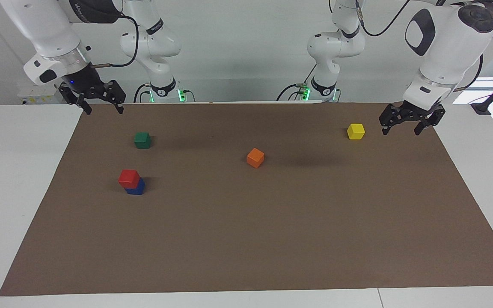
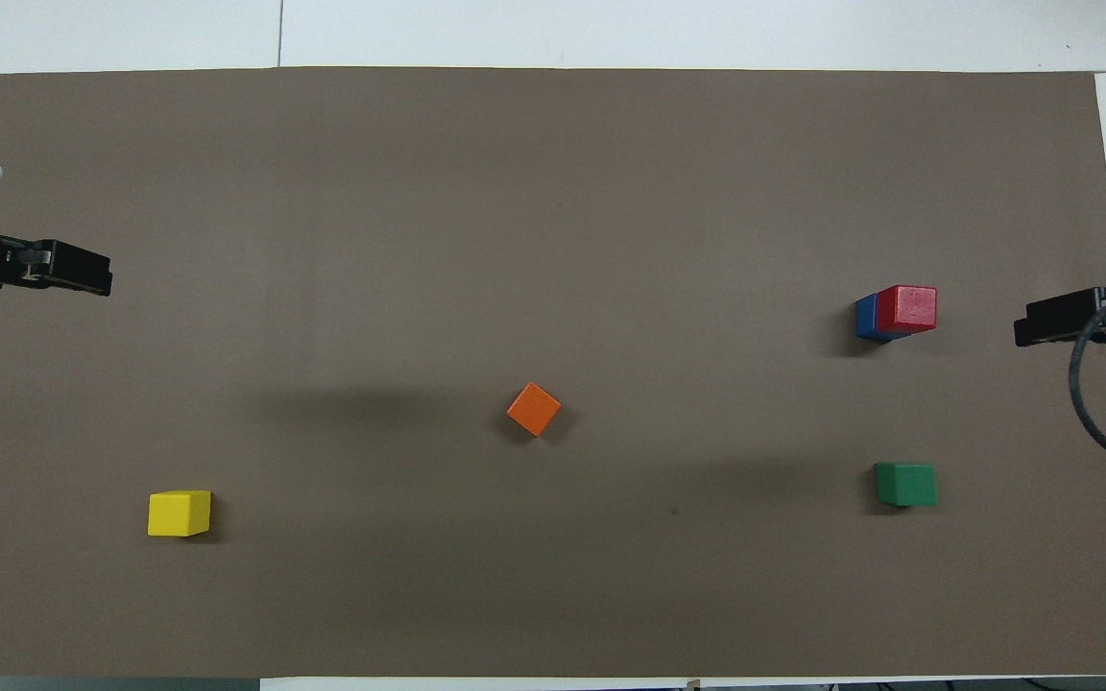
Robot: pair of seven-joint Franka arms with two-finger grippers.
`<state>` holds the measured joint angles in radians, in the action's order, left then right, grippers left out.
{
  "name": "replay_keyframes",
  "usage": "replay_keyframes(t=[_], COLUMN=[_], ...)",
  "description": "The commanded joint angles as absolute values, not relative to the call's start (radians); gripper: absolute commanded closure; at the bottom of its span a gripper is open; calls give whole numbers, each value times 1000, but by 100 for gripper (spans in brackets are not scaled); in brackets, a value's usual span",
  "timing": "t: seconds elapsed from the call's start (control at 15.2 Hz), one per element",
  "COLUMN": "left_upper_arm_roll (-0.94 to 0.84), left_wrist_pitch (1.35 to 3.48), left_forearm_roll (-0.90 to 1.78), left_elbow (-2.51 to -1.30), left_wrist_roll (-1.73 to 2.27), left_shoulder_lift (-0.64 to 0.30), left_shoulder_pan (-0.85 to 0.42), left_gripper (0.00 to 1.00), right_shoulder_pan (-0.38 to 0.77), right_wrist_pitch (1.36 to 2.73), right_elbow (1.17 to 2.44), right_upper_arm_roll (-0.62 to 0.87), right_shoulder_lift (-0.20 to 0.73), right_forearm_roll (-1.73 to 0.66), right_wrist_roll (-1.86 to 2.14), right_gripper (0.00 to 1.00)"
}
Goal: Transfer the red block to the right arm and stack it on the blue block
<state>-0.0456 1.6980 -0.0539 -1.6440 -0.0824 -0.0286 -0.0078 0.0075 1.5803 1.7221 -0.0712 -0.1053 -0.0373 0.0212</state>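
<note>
Your red block (image 1: 128,178) sits on the blue block (image 1: 137,188), seemingly slightly off-square. Right gripper (image 1: 93,98), at its eleven o'clock, hangs released; left gripper (image 1: 411,121) waits released.

Bright even light, soft shadows
</note>
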Motion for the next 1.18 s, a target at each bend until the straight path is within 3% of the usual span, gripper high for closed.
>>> replay_keyframes(t=[0.0, 0.46, 0.66, 1.12], left_upper_arm_roll=[-43, -43, -43, -44], left_wrist_pitch=[1695, 1695, 1695, 1695], left_forearm_roll=[-52, -52, -52, -52], left_elbow=[-1661, -1661, -1661, -1663], left_wrist_roll=[-94, -94, -94, -95], left_shoulder_lift=[-8, -8, -8, -8], left_shoulder_pan=[-6, -6, -6, -6], left_gripper=[0, 0, 0, 0], right_shoulder_pan=[-11, -20, -116, -110], right_wrist_pitch=[1569, 1595, 1586, 1588], right_elbow=[1697, 1697, 1697, 1701], right_upper_arm_roll=[-66, -66, 12, 14], right_shoulder_lift=[-84, -77, -77, -80], right_forearm_roll=[-48, -14, -23, -14], right_wrist_roll=[48, 48, 48, 38], right_gripper=[0, 0, 0, 0])
